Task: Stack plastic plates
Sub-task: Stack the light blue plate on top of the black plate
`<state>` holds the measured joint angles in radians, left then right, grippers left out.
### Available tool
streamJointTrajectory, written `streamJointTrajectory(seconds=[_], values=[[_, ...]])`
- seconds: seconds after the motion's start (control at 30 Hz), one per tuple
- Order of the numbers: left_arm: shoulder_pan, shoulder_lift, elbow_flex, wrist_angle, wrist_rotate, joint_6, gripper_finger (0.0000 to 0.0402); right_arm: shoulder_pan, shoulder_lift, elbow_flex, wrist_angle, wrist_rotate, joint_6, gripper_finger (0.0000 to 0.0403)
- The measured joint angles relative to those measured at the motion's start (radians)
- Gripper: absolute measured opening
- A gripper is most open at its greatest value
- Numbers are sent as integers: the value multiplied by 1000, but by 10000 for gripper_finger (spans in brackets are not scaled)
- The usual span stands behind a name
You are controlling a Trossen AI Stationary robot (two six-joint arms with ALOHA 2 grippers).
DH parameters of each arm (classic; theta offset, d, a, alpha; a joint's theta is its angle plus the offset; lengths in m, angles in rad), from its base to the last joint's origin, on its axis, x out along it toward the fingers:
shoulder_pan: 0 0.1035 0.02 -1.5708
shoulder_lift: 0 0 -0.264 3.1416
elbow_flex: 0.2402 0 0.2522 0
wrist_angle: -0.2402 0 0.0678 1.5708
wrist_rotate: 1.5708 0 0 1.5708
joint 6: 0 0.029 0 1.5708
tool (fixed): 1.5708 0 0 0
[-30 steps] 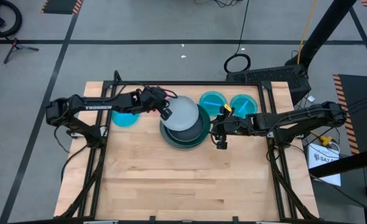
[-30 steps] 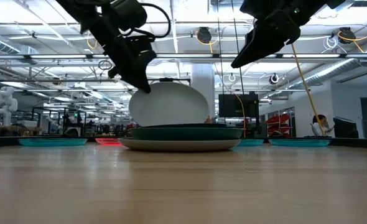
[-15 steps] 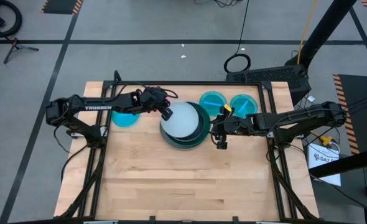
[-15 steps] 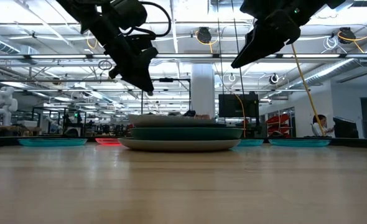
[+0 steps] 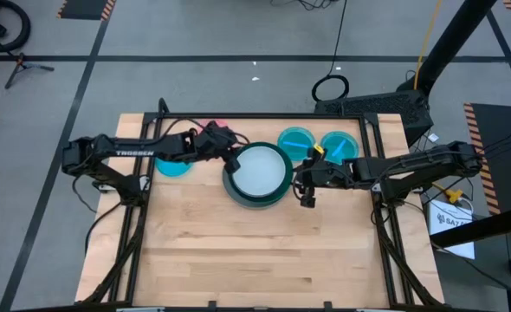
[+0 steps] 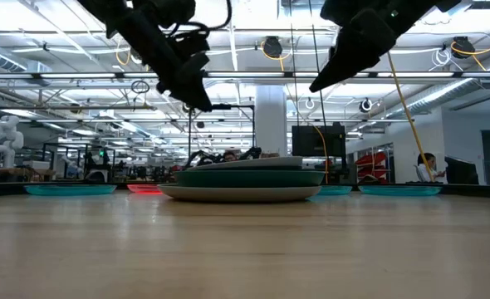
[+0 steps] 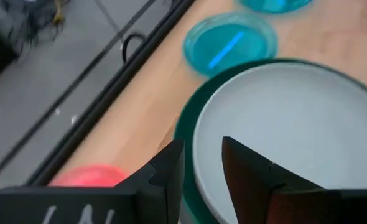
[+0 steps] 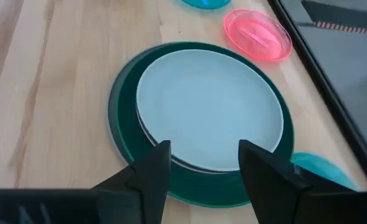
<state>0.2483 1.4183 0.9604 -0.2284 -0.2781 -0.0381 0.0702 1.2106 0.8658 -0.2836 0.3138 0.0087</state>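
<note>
Plates sit stacked near the far middle of the wooden table: a round pale blue plastic plate lies flat on top of a large dark green plastic plate, with a large grey plate at the bottom of the pile in the low view. The left tool hovers just above the pile's left edge, its fingers slightly parted and holding nothing. The right tool hangs just right of the pile, fingers apart and empty. Two small bright blue plastic plates lie side by side right of the pile at the far edge, a third lies under the left arm, and a small pink-red plate rests at the far edge.
</note>
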Motion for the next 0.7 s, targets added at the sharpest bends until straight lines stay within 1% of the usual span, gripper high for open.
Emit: streamJointTrajectory(seconds=[0.07,0.17,0.23,0.4,0.5,0.7], values=[[-15,0,0,14,-1,36,113,-9,0,0,-1,5,58,180],[-28,-11,0,29,-12,85,113,-37,0,0,-11,83,183,180],[-29,-30,-1,39,-15,121,113,-68,0,0,-48,103,255,180],[-15,-90,-27,82,-17,189,113,-176,0,0,-150,101,389,180],[7,-139,-56,77,-19,200,113,-251,0,0,-175,72,420,180],[14,-236,-157,187,-22,177,113,-375,14,18,-170,-33,401,180]])
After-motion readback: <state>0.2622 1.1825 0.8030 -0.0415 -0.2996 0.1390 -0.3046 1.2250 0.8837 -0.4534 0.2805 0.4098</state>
